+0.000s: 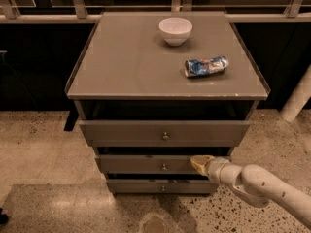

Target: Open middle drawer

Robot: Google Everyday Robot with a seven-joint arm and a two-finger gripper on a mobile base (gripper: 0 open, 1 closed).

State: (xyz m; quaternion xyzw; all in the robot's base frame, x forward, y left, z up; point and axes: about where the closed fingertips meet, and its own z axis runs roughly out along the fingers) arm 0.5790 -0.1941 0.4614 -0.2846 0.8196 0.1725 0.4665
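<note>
A grey cabinet holds three drawers stacked under its top. The middle drawer is the second front, grey and flat, with a small round metal knob at its centre. My gripper comes in from the lower right on a white arm. Its yellowish tip lies against the middle drawer's front, a little right of the knob. The top drawer stands out further than the two below it.
On the cabinet top sit a white bowl at the back and a crumpled blue soda can to the right. The bottom drawer is just below my gripper. Speckled floor lies around; a white post stands at right.
</note>
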